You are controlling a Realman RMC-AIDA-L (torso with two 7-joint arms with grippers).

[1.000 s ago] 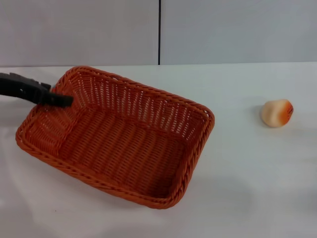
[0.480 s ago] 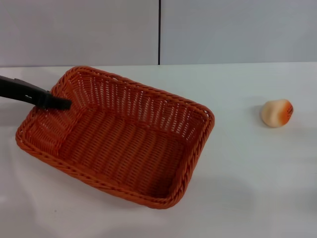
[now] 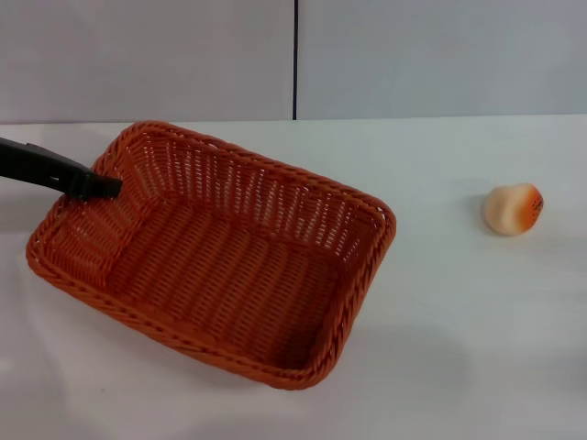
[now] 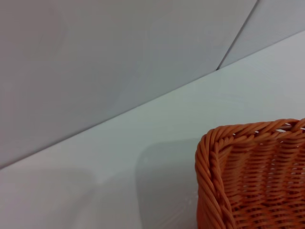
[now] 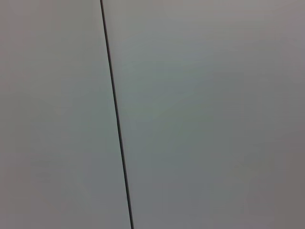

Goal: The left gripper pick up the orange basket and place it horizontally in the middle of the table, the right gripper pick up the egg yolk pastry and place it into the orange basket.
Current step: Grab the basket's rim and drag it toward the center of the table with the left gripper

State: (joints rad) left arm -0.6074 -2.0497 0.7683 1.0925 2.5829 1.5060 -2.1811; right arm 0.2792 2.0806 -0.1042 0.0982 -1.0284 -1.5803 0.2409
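The orange basket [image 3: 275,197] lies at a slant on the left half of the white table [image 3: 459,330], and one of its corners [image 4: 248,176] fills the edge of the left wrist view. My left gripper [image 3: 108,186] reaches in from the left. Its slim black fingers are clamped on the basket's left rim near the far corner. The egg yolk pastry [image 3: 514,209] sits alone on the table to the right, well away from the basket. My right gripper is out of view; its wrist camera sees only a grey wall.
A grey wall with a dark vertical seam [image 3: 295,60] runs behind the table's far edge. Bare tabletop lies between the basket and the pastry and along the front.
My left gripper has closed on the basket's rim. The basket has shifted slightly left and toward the front. The pastry has not moved.
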